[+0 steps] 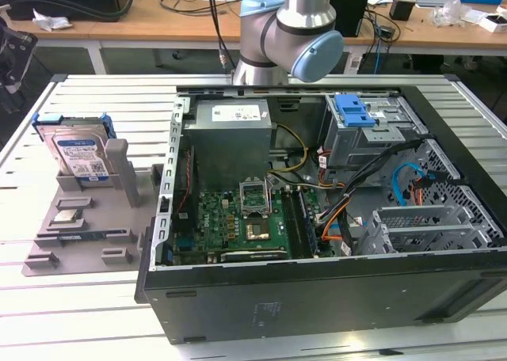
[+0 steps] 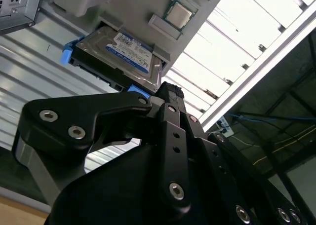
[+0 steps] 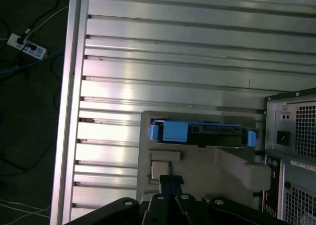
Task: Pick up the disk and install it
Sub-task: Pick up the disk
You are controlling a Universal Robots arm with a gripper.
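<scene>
Leaning in a grey holder point(image 1: 79, 248) at the exterior view's left, the disk point(image 1: 79, 151) point(image 2: 126, 50) point(image 3: 197, 132) stands beside the open computer case point(image 1: 317, 298), a post point(image 1: 119, 161) alongside and a chip point(image 1: 70, 216) point(image 2: 178, 14) nearby; the gripper point(image 2: 168, 90) point(image 3: 171, 179) hovers apart, jaws closed, empty.

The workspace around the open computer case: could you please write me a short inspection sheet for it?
Surface: slatted aluminium table, carrying a grey holder and an open computer case.
Job's things: disk stands tilted in the holder, at the exterior view's left of the case; not yet installed.
Clutter: small CPU chip on the holder.
Grippers: black gripper points toward the holder, apart from the disk.
Cables: orange, blue and black cables inside the case; power strip on the floor.
Surroundings: wooden desks behind the table.
</scene>
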